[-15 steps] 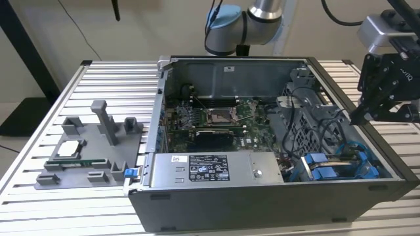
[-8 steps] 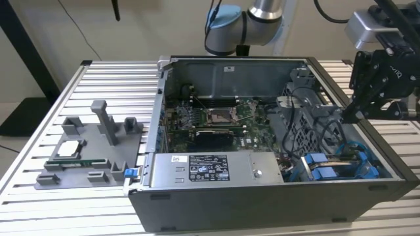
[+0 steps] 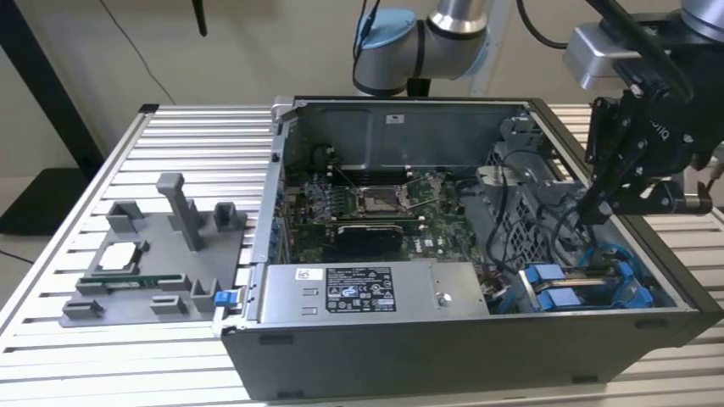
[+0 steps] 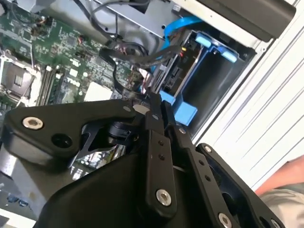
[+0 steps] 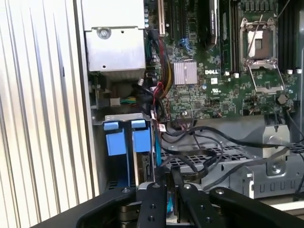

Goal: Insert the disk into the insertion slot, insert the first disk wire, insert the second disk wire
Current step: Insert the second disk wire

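Desk: a slatted aluminium desk (image 3: 169,127) of parallel silver ribs carries everything; its ribs also show in both wrist views.
Room: a plain beige wall behind the desk, a dark floor patch and a black upright post at the exterior view's left.
Computer case: an open tower case (image 3: 453,339) lies on its side on the desk, with the green motherboard (image 3: 374,203) and its bare processor socket exposed, and a silver power supply (image 3: 374,292) with a white label along the near edge.
Fixture: a grey plastic holder (image 3: 158,254) sits on the desk at the exterior view's left, well apart from the arm, with a memory stick and a square chip on it.
Disk: the disk (image 5: 141,166) stands on edge in its blue carrier inside the insertion slot (image 3: 577,288), at the case's corner on the exterior view's right; blue tabs sit at the slot mouth.
Wires: black cables (image 5: 199,156) and a blue cable loop beside the drive cage.
Gripper: the gripper (image 4: 159,109) hangs over the drive cage, fingers drawn nearly together at the disk's connector edge; I cannot tell whether they pinch a wire.
Person: a sleeve at the corner of the second wrist view.
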You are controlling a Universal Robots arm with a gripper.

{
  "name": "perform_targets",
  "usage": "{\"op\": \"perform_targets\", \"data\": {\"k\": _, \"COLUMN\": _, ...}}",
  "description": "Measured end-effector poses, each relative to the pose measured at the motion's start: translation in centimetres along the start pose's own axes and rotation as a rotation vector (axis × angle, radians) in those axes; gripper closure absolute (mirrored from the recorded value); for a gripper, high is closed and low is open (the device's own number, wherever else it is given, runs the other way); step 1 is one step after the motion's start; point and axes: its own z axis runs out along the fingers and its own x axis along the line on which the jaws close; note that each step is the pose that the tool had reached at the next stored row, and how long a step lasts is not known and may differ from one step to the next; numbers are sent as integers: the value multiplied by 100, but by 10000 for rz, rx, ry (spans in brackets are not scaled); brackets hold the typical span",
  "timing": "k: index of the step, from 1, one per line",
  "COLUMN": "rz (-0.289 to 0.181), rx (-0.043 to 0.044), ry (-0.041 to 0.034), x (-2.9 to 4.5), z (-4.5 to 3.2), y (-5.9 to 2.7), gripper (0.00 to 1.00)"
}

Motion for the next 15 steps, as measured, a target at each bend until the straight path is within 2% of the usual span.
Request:
{"op": "perform_targets", "data": {"k": 5, "rz": -47, "rx": 80, "ry": 600, "x": -1, "z": 11, "y": 14, "gripper": 100}}
{"op": "perform_targets", "data": {"k": 6, "rz": -49, "rx": 84, "ry": 651, "x": -1, "z": 13, "y": 14, "gripper": 100}}
{"op": "perform_targets", "data": {"k": 13, "rz": -49, "rx": 84, "ry": 682, "x": 0, "z": 15, "y": 16, "gripper": 100}}
{"op": "perform_targets", "data": {"k": 15, "rz": -44, "rx": 15, "ry": 698, "x": 1, "z": 27, "y": 16, "gripper": 100}}
